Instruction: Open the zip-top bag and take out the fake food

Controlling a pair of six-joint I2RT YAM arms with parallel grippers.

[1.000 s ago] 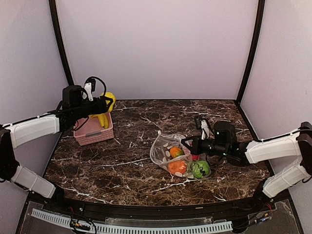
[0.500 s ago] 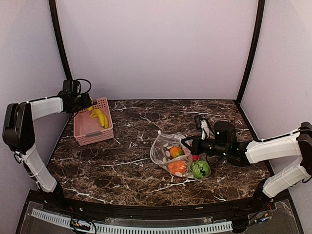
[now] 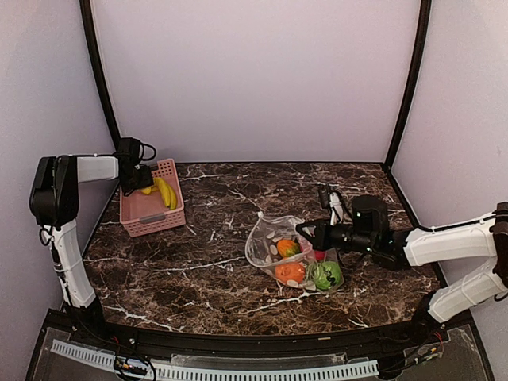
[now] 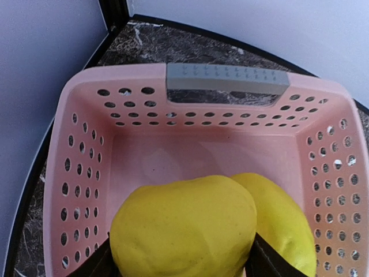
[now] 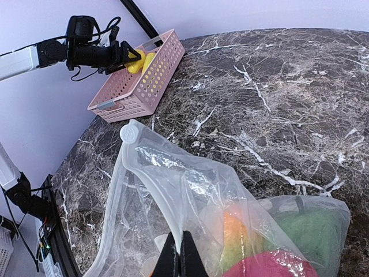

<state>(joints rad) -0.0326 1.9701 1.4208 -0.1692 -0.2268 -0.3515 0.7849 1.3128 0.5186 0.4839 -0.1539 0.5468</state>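
On the table (image 3: pixel 222 206), the right pincer (image 5: pixel 179 257) pinched the bag (image 5: pixel 173 184) steady. The left pincer (image 4: pixel 180 262) clutched a yellow fruit over the basket (image 4: pixel 81 173), probably to drop it in.

The left arm (image 3: pixel 95 168) has folded back from its long reach across the counter's left side, so its lower link now stands upright against the left wall and the forearm runs level toward the pink basket (image 3: pixel 151 218). The left end effector (image 3: pixel 145 182) has moved from above the basket's far right corner to its far left side. The yellow fruit (image 3: pixel 165 192), earlier raised above the rim, is now held low inside the basket.
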